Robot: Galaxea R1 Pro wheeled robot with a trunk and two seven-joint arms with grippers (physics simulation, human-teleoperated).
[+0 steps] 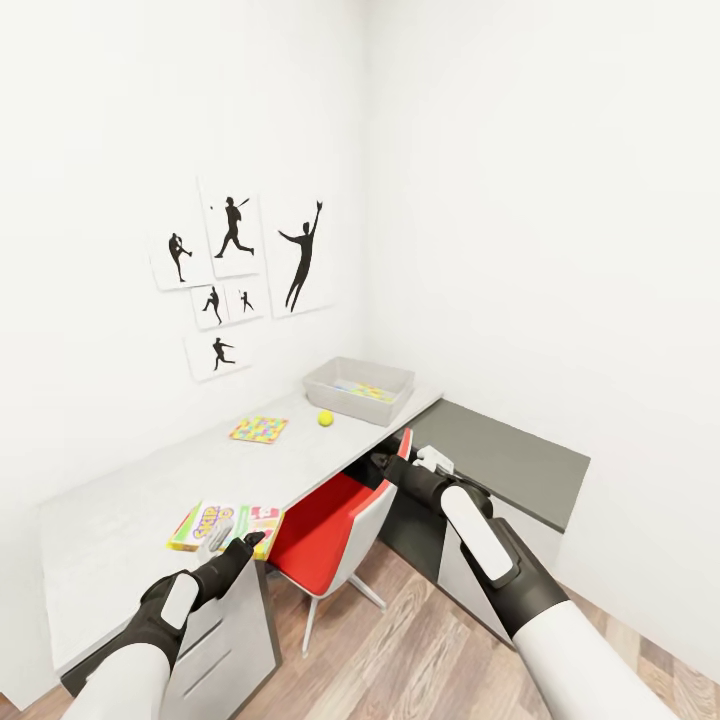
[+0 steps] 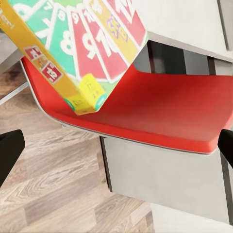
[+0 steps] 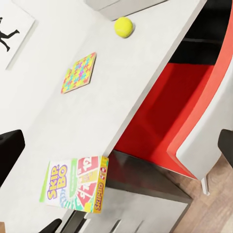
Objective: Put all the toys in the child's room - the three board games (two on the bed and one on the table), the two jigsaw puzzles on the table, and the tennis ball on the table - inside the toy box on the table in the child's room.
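I see the green-red-white Skip-Bo box (image 1: pixel 226 526) lower left at the pale desk (image 1: pixel 150 490) edge, left gripper (image 1: pixel 236 548) spread beside it, right gripper (image 1: pixel 385 462) state unclear.

The long pale table (image 1: pixel 150 490) is carrying the Skip-Bo box (image 1: pixel 226 527), lying at its front edge with one corner overhanging. A jigsaw puzzle (image 1: pixel 259 430) is lying flat mid-table, the tennis ball (image 1: pixel 325 418) is resting beyond it, and the grey toy box (image 1: pixel 330 392) is sitting at the far end.

Left tool (image 1: pixel 243 545) covers part of Skip-Bo box (image 1: pixel 226 527) — grip unclear; toy box (image 1: pixel 359 389) contents only partly seen, too small to tell.
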